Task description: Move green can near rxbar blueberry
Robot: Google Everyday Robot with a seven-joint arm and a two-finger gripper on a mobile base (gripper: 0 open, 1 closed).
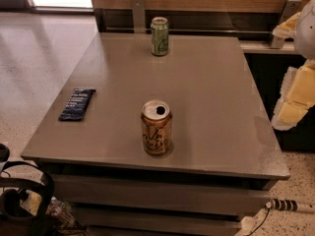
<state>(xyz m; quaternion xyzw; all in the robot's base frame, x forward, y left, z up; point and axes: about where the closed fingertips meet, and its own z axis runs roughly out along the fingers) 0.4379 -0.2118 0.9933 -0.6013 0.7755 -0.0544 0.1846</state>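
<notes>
Green can (159, 36) stands at the table's (216, 102) 12 o'clock, rxbar blueberry (77, 104) at 9. Gripper (294, 100) hangs at 3 o'clock; it is spread.

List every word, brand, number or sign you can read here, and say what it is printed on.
Nothing can be quoted with confidence.
green can: pale markings, too blurred to read.
orange-gold can: dark script lettering, not legible.
rxbar blueberry: small white text, too small to read.
table: no writing visible.
hand, at the right edge beside the table: no markings visible.
</notes>
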